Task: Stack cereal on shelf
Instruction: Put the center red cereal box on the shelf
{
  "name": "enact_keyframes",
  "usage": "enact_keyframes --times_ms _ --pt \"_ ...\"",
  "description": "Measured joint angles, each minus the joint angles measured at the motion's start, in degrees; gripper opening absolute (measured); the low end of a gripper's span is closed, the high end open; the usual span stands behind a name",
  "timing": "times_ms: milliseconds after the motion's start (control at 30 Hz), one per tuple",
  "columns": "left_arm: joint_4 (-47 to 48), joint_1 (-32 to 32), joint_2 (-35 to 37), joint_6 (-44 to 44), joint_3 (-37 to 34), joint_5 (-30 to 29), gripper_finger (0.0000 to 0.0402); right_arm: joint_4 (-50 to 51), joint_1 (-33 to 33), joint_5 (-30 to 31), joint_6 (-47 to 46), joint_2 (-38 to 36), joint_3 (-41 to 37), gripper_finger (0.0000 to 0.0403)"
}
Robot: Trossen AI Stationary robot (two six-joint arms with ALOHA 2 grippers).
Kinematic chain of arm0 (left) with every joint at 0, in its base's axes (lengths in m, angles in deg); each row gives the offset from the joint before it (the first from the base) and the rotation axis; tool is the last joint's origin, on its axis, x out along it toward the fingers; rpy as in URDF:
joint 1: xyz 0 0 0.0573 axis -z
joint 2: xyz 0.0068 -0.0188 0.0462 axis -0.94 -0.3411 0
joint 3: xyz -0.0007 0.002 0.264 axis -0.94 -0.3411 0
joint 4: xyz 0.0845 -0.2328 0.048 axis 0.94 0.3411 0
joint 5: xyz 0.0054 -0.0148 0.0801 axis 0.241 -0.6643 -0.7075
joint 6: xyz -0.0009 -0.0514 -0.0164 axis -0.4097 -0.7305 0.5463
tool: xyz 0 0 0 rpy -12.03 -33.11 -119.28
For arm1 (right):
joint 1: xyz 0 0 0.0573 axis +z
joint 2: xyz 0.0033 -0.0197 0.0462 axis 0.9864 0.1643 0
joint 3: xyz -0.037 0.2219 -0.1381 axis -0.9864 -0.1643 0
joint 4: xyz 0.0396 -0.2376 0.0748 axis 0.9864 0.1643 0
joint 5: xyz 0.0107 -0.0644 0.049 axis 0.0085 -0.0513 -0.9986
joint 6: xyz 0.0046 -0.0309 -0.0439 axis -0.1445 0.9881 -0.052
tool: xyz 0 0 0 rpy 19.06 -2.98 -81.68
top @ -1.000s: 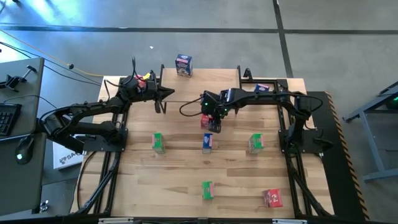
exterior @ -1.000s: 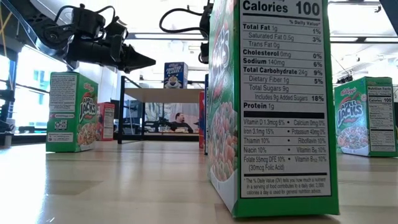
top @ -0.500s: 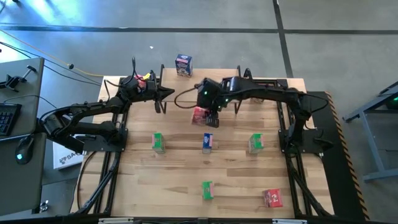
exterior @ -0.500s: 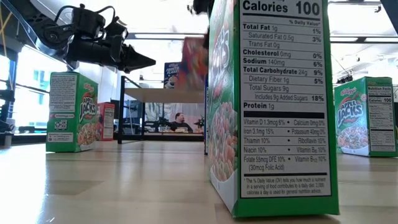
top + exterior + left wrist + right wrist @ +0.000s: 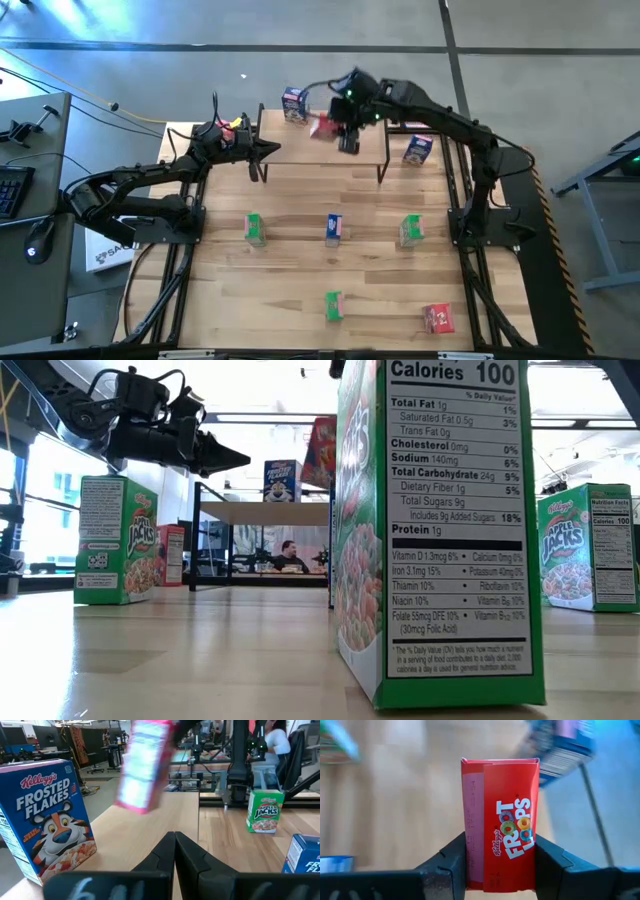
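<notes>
A red Froot Loops box (image 5: pixel 322 126) is clamped in the right tool (image 5: pixel 345 128) above the shelf (image 5: pixel 300 152), beside the one blue Frosted Flakes box (image 5: pixel 294 104) already placed there. The left tool (image 5: pixel 262 152) is held together near the shelf's end (idle). Several boxes, such as the green one (image 5: pixel 255 229), are left on the counter (image 5: pixel 300 300).

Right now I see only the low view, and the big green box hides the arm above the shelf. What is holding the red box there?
Observer: The right gripper is shut on the red box, one finger on each side.
Operator: How many boxes stand on the shelf?
Observer: One, the blue Frosted Flakes box, toward its far edge.
Operator: Is the left gripper holding something?
Observer: No, the left gripper is shut and empty, over the shelf's left end.
</notes>
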Motion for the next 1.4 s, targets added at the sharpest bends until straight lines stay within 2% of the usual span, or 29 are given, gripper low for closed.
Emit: enact_keyframes --times_ms 167,367,533,833,1100,1400 --pt "0.0 0.0 0.0 0.0 0.0 0.0 0.0000 -1.9 -4.3 -0.5 3.0 1.4 -0.1 0.0147" --pt "0.0 0.0 0.0 0.0 0.0 0.0 0.0000 -2.0 -6.4 -0.9 5.3 3.7 -0.1 0.0147" --pt "0.0 0.0 0.0 0.0 0.0 0.0 0.0000 -3.1 -6.5 -0.4 5.3 4.3 -0.1 0.0150" --pt "0.0 0.0 0.0 0.0 0.0 0.0 0.0000 -4.9 -6.3 0.6 5.2 4.3 -0.1 0.0193" --pt "0.0 0.0 0.0 -0.1 0.0 0.0 0.0000 -6.8 -6.3 0.8 5.2 4.3 -0.1 0.0195" --pt "0.0 0.0 0.0 -0.5 0.0 0.0 0.0000 -12.6 -6.3 3.7 5.7 4.3 -0.1 0.0195"
